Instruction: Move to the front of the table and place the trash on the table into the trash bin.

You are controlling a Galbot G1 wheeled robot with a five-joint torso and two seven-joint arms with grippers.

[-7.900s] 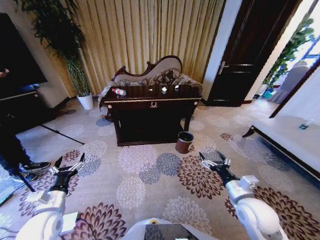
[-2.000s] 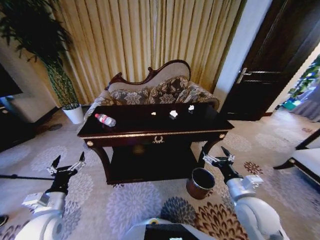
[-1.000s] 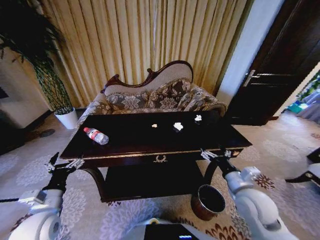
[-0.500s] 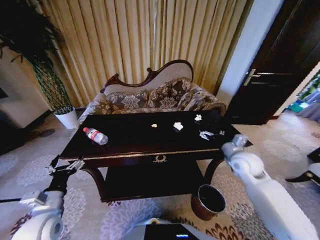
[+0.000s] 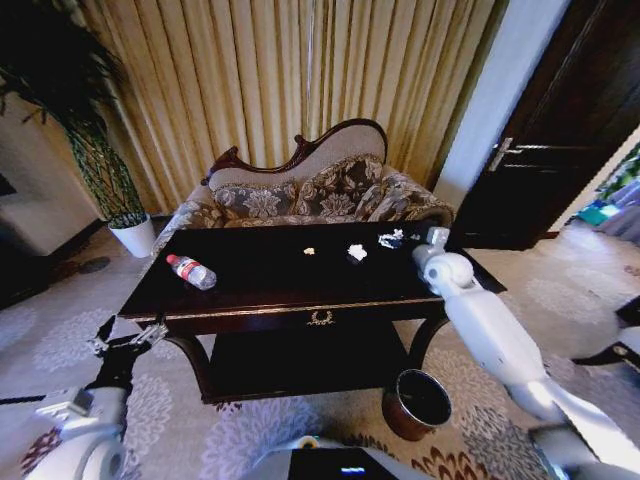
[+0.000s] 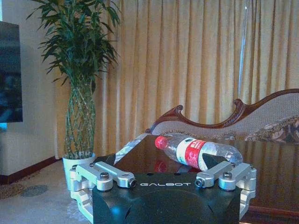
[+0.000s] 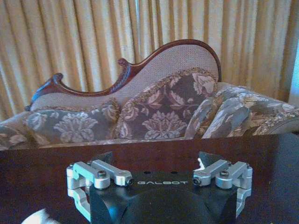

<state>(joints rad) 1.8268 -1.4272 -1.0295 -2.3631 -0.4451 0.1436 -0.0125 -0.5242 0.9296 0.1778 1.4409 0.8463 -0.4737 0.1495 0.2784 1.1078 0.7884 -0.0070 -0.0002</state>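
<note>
The dark glossy table (image 5: 270, 285) stands right in front of me. On its left part lies the clear bottle (image 5: 190, 271) with a red cap, which also shows in the left wrist view as the bottle (image 6: 198, 151). Two paper scraps (image 5: 309, 251) (image 5: 356, 252) lie near the far middle. My right gripper (image 5: 391, 241) reaches over the table's far right part, open, with a white scrap (image 7: 201, 164) beside one finger. My left gripper (image 5: 125, 340) is held level and open, a little above table height, before the table's left corner. The reddish-brown trash bin (image 5: 418, 402) stands on the carpet by the right front leg.
A floral sofa (image 5: 310, 195) stands behind the table against gold curtains. A white plant pot (image 5: 133, 236) with a tall plant is at the far left, and a dark door (image 5: 545, 150) at the right. The table has a lower shelf (image 5: 300, 365).
The view closed in on the table, then held still. In the last second my right arm stretched level over the table to the right-hand scrap. The left arm stayed put.
</note>
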